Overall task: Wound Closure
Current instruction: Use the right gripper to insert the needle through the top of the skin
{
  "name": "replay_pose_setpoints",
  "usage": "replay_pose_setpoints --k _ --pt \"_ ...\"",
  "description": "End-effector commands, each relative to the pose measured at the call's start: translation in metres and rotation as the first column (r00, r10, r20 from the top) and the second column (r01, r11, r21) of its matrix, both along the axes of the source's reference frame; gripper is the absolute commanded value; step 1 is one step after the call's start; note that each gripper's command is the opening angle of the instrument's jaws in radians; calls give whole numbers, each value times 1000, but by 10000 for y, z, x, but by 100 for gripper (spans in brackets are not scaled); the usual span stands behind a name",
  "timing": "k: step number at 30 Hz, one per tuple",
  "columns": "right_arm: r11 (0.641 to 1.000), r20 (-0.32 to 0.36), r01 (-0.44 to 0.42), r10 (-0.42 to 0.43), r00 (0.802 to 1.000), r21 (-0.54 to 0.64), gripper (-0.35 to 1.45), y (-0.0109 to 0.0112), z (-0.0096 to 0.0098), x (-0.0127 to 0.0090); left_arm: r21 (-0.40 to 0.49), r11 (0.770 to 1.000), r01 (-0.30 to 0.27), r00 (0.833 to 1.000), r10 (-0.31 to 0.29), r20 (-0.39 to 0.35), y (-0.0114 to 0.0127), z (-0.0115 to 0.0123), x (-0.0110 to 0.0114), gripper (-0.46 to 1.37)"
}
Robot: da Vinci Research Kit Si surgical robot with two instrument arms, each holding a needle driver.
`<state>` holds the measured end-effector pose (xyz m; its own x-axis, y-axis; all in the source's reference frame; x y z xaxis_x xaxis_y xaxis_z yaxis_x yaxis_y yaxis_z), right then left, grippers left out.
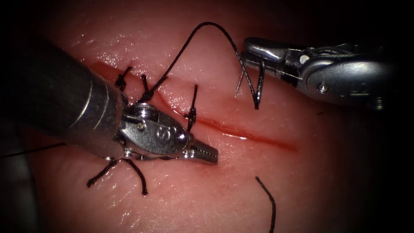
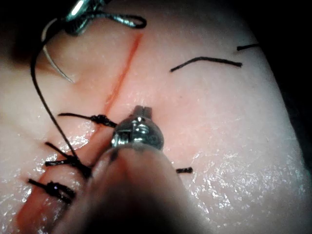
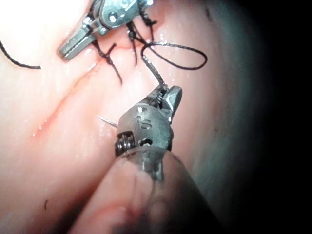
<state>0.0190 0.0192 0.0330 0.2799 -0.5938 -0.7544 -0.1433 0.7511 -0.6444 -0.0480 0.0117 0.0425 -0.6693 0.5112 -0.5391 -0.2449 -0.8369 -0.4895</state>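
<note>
The needle (image 1: 239, 84) hangs clear of the tissue (image 1: 207, 190), gripped near its thread end by the right tool (image 1: 252, 58), above the cut (image 1: 254, 137). Thread (image 1: 189, 41) arcs back to the knotted stitches (image 1: 146, 92) at the cut's left end; its right stretch lies unclosed. The left tool (image 1: 205, 153), jaws closed and empty, rests below the cut.

The tissue (image 1: 207, 39) carried everything, its cut (image 1: 254, 136) running from upper left to lower right, red fluid (image 1: 233, 134) glistening along it. Three knotted stitches (image 1: 192, 113) crossed the cut up and left of the left tool's fingertips (image 1: 206, 153). A loose cut end of thread (image 1: 267, 200) lay on the tissue below and right of those fingertips, well apart from the right tool's fingertips (image 1: 252, 45).
</note>
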Motion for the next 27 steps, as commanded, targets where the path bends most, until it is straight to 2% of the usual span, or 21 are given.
replay_pose_setpoints --k 1,14,23,27 --pt "1000 -2 -24 24 1000 -1 -35 -1 -2 0 7 1000 -6 1000 6 7 0 0 1 -33" --pt "1000 0 -27 27 1000 8 -35 4 -9 -1 11 1000 -2 1000 2 5 0 0 0 -33" --pt "999 -20 -31 32 999 28 -35 12 -37 -4 11 1000 -2 1000 2 6 0 0 0 -33" --pt "999 -22 -30 30 999 29 -35 12 -39 -2 11 1000 -2 1000 2 6 0 0 0 -34"
